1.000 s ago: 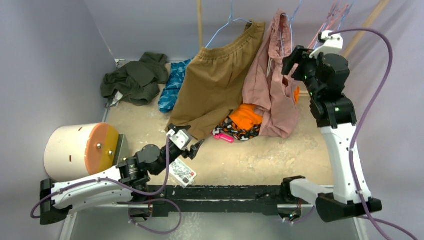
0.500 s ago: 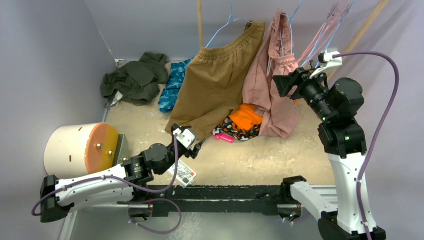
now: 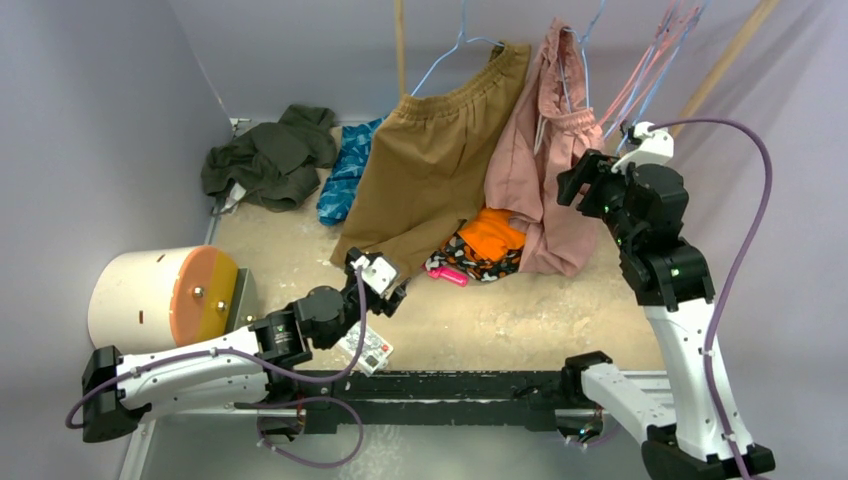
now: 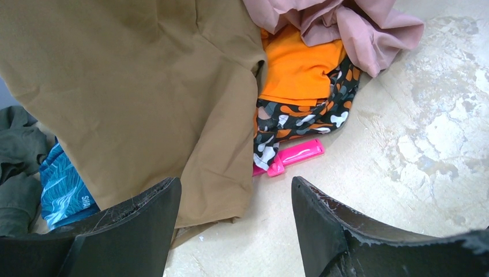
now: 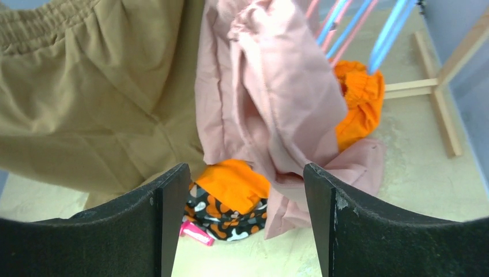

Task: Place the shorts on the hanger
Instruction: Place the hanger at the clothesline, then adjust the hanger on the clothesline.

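Both spread wide, nothing held: your right gripper facing shorts, left gripper low at hem of tan shorts. Pink shorts hang bunched just right of tan shorts, hanger showing above them. Likely final step: next, pinch waistband, square it on wire.

Soft, even, fairly bright light fell from above, leaving only faint shadows on the tabletop. The overhead view looked slightly hazy; only the left wrist view was crisper, with saturated colours.
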